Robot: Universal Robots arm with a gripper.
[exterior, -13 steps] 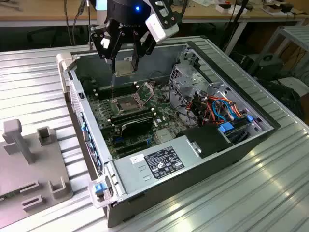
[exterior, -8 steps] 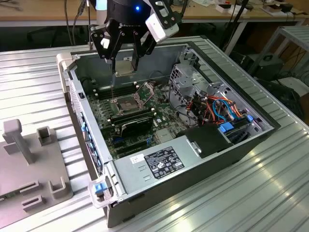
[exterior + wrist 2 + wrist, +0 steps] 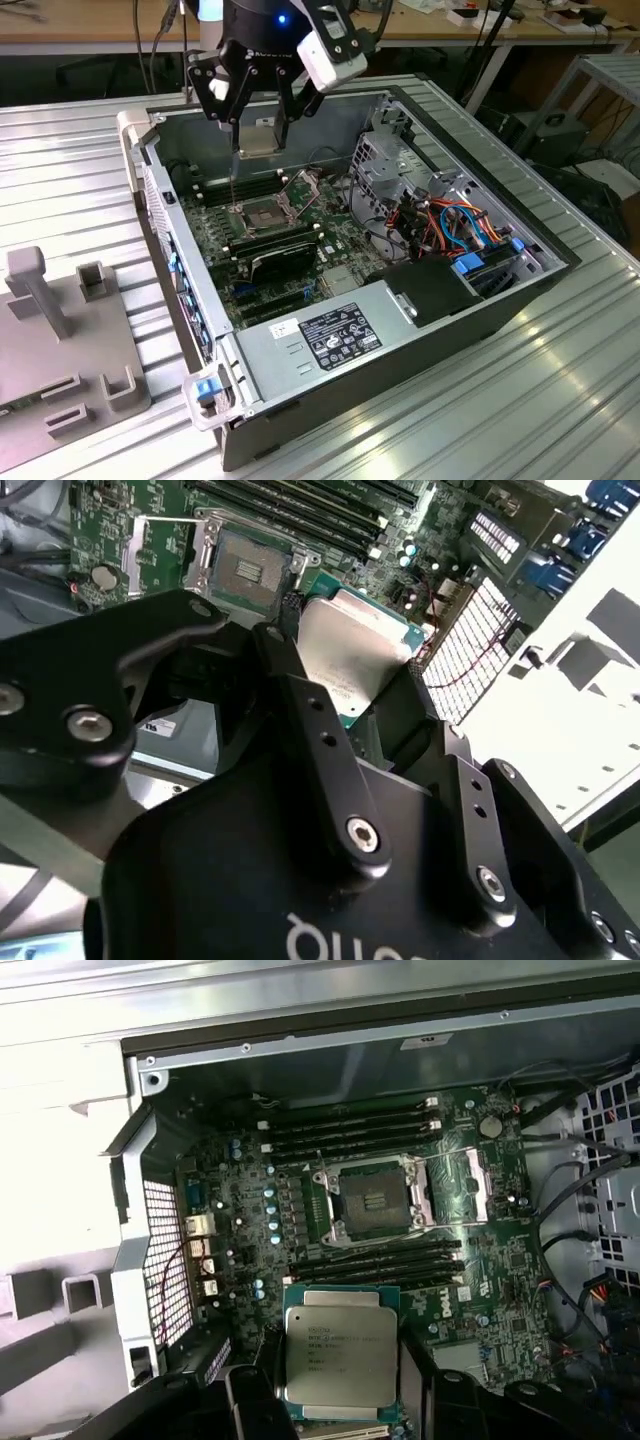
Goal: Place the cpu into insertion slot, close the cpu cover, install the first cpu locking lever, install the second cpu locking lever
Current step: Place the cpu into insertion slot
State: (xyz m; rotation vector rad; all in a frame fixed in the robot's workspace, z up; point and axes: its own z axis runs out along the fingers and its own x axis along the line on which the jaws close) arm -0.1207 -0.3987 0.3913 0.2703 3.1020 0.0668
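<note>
Your claw point(image 3: 258, 118) is closed on the cpu point(image 3: 258, 140). It grips it by 2 opposite edges, metal top facing up toward the wrist. The cpu hangs in the air over the board, raised clear of the slot point(image 3: 262, 212) with no contact.

In the first wrist view the cpu point(image 3: 340, 1358) shows flat and square-on. A memory bank point(image 3: 380, 1260) lies between it and the slot point(image 3: 372, 1200) in the picture. In the second wrist view the black fingers point(image 3: 300, 710) pinch the cpu point(image 3: 350, 645), and the slot point(image 3: 245, 570) sits beyond it.

The slot is uncovered, with its dark centre and contact field exposed inside the silver frame. The cover point(image 3: 305, 188) is swung up off the slot and stands tilted at the slot's side toward the exterior view's right. In the first wrist view it is the silver frame point(image 3: 468, 1185) just beside the slot. A thin lever rod point(image 3: 234, 180) stands up at the slot's edge toward the exterior view's left.

The slot's board lies in the open case point(image 3: 430, 345), which rests on the ribbed table point(image 3: 560, 400).
</note>
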